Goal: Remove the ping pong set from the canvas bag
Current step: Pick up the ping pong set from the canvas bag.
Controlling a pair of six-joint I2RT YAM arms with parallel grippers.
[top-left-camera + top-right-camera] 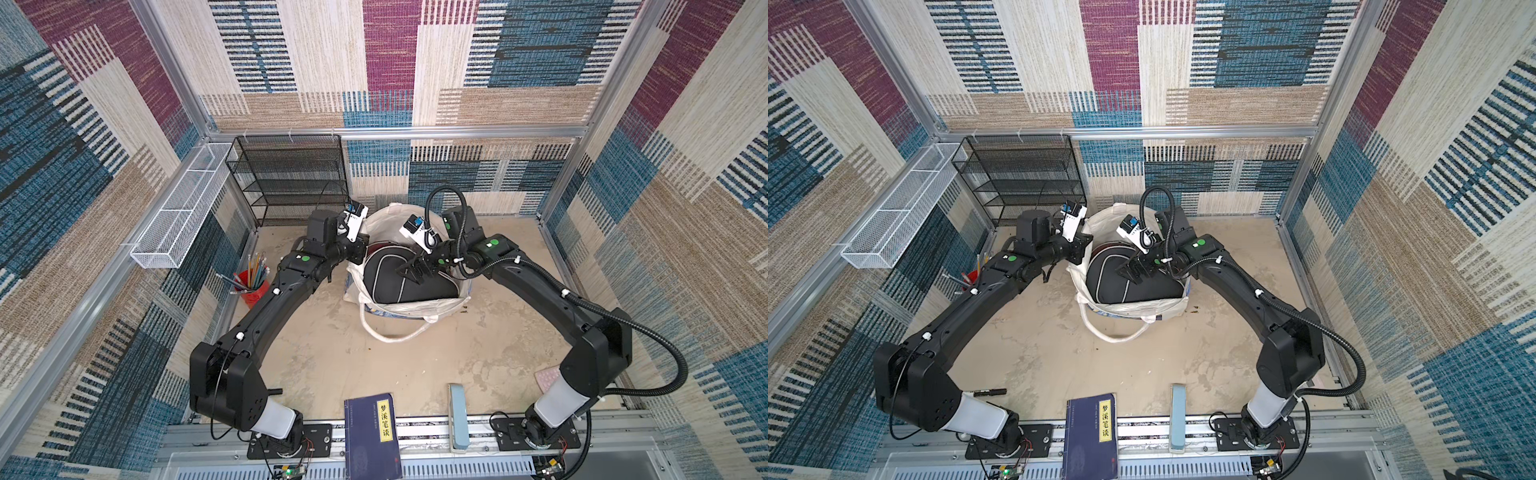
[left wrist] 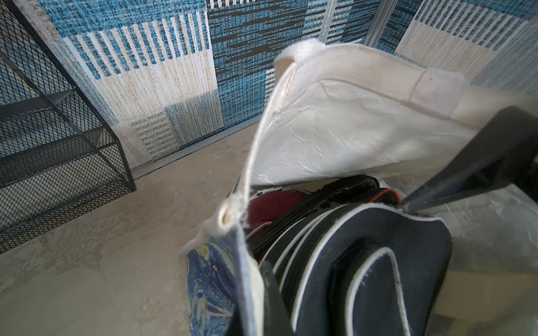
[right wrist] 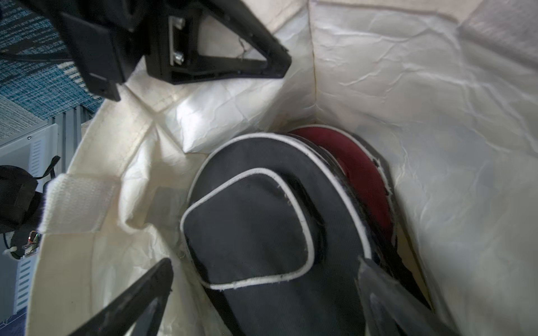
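Nothing out yet — right tool [image 1: 411,274] gapes over black pale-piped fabric paddle case [image 1: 386,284]; left tool [image 1: 358,254] clamps cream canvas bag [image 1: 415,311] at its rim.

Left arm [image 1: 266,309] and right arm [image 1: 536,282] extended forward, elbows out, wrists turned inward. Left claw [image 1: 360,255] closed tight. Right claw [image 1: 411,274] angled down, jaws spread wide.

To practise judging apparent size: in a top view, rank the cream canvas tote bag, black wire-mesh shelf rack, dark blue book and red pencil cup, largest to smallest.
1-2. cream canvas tote bag and black wire-mesh shelf rack: too alike to rank.
3. dark blue book
4. red pencil cup
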